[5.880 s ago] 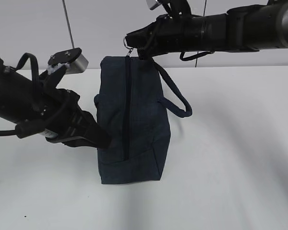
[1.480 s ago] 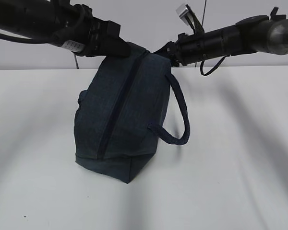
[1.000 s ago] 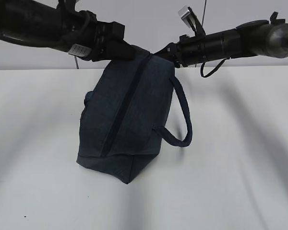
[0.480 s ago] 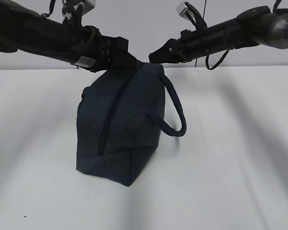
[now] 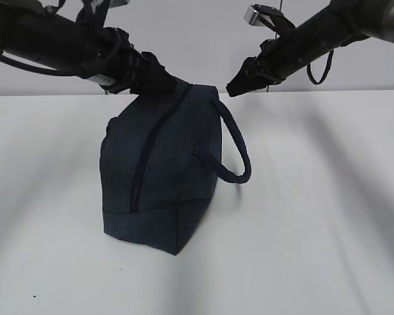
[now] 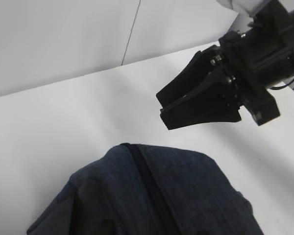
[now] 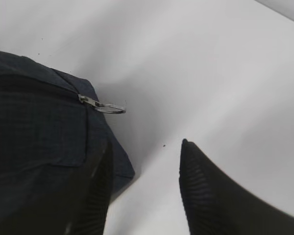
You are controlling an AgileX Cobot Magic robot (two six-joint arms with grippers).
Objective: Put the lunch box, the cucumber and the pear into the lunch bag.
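Observation:
The dark navy lunch bag [image 5: 161,177] stands on the white table with its zipper [image 5: 151,147] closed and its loop handle [image 5: 238,154] hanging to the right. My left gripper [image 5: 167,82] is part open at the bag's top far end. In the left wrist view the bag [image 6: 161,196] fills the bottom and hides the jaws. My right gripper [image 5: 238,88] is open and empty, apart from the bag, up and to its right. The right wrist view [image 7: 146,143] shows it above the silver ring pull [image 7: 110,108]. The lunch box, the cucumber and the pear are out of view.
The white table [image 5: 315,216] stretches around the bag, with a pale wall behind it. My right gripper [image 6: 160,108] shows in the left wrist view, just beyond the bag's end.
My right gripper has let go of the bag's far end, opened and moved down and to the right. The bag has turned askew and shifted left on the table, with my left gripper still at its top.

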